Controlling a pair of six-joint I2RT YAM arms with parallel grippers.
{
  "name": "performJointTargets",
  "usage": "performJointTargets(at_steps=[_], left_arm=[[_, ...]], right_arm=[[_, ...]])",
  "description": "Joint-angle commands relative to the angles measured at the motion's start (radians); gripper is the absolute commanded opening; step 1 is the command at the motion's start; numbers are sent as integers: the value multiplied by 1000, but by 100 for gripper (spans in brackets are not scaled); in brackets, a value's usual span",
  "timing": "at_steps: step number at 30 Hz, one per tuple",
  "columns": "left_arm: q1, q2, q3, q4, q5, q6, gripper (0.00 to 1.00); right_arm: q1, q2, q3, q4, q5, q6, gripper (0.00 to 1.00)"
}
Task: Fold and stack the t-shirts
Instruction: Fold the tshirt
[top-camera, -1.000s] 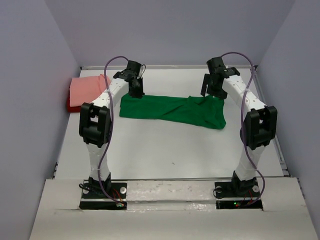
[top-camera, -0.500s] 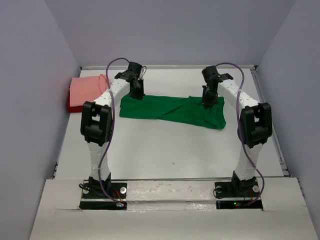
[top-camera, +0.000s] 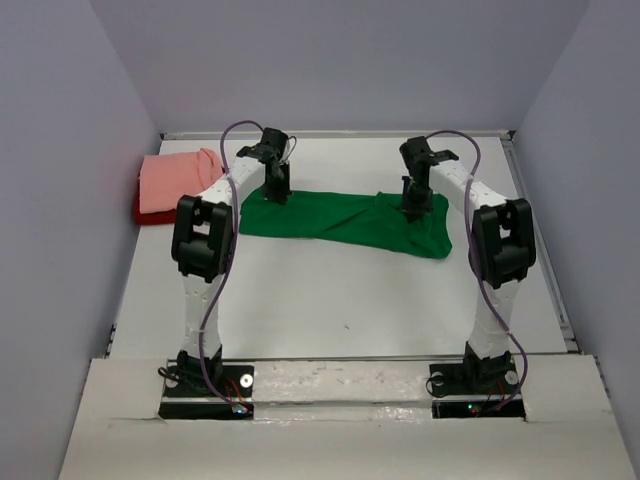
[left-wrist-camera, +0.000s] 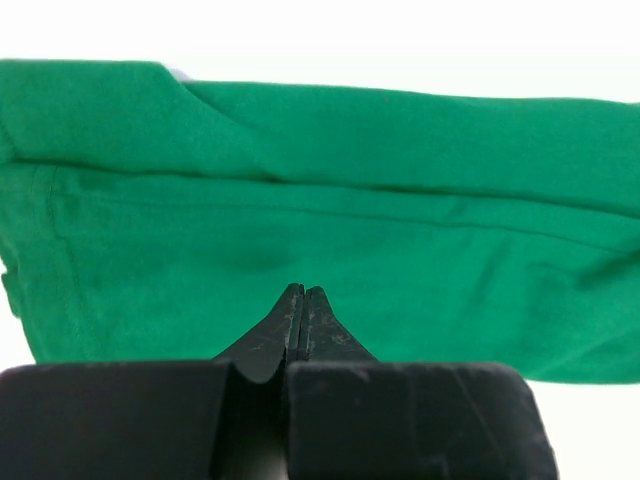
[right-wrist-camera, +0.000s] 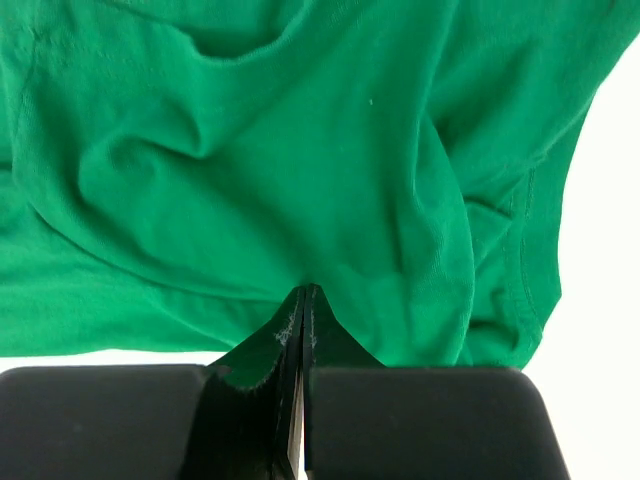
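Counter: white counter (top-camera: 330, 300) boxed in by pale grey walls, with both arm bases bolted at its near edge.
Green t-shirt: the green t-shirt (top-camera: 340, 220) lies flat past the middle of the counter, a partly folded band with its long axis running left to right and its right end the more rumpled.
Left arm: the left arm (top-camera: 200, 235) reaches far and slightly right to the band's far-left corner.
Left jaws: pressed together, tips down on the cloth (left-wrist-camera: 350, 240) toward its far edge. The left wrist view does not show whether any fabric is caught between them.
Right arm: the right arm (top-camera: 500, 240) reaches far and left to the band's right part, near its far edge.
Right jaws: shut, and creases in the cloth (right-wrist-camera: 300, 150) run in toward the tips, but they hold no pinch of it.
Key relation: each arm is at its own end of the band, and the shirt's body spreads between the two jaws and toward the near side.
Judged next step: a lift and fold across the long axis, needing both ends carried evenly.
Risk: a loose left pinch would let that corner drop.
Stack: at the far left, well apart, a folded pink t-shirt (top-camera: 178, 178) rests on a dark red t-shirt (top-camera: 143, 212).
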Motion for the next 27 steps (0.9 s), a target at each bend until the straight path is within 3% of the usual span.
performJointTargets(at_steps=[1, 8, 15, 27], left_arm=[[18, 20, 76, -19, -7, 17, 0], [40, 105, 172, -75, -29, 20, 0], [49, 136, 177, -89, -20, 4, 0], [51, 165, 62, -95, 62, -49, 0]], right_arm=[[9, 22, 65, 19, 30, 3, 0], [9, 59, 45, 4, 42, 50, 0], [9, 91, 19, 8, 47, 53, 0], [9, 150, 60, -10, 23, 37, 0]])
